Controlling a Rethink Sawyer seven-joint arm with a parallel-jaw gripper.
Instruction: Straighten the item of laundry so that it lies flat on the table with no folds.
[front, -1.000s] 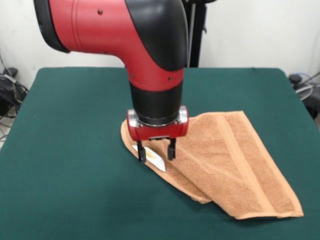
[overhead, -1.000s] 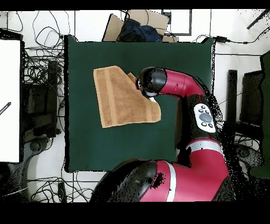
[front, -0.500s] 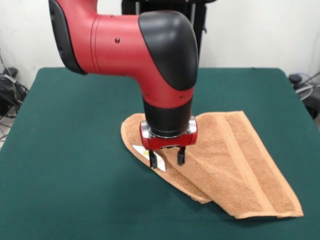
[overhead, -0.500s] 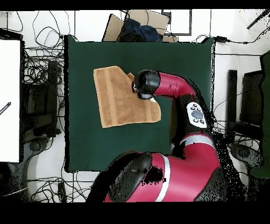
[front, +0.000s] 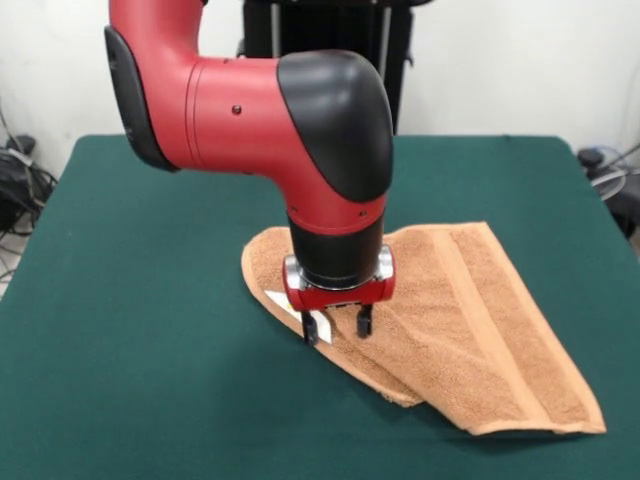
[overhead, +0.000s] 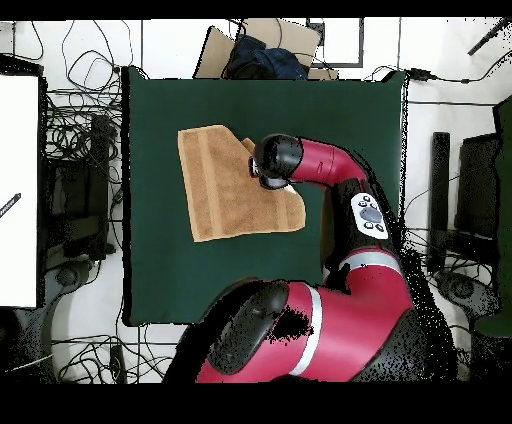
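Observation:
The tan-orange towel (front: 470, 330) lies on the dark green table (front: 130, 300), folded over itself, with woven bands running toward its near right corner. Its white tag (front: 295, 310) shows at the folded left edge. My gripper (front: 337, 328) points straight down over that folded edge, next to the tag, fingers open with tips at the cloth. In the overhead view the towel (overhead: 225, 190) lies left of centre on the table (overhead: 160, 270), and the arm's wrist hides my gripper (overhead: 272, 170) above the towel's right part.
Cables and equipment (overhead: 80, 180) lie off the table's left side in the overhead view. A cardboard box (overhead: 255, 50) with dark cloth sits beyond the far edge. The pedestal post (front: 300, 25) stands behind the table.
My gripper has moved a little right along the folded edge and down onto the towel. The towel itself has not shifted.

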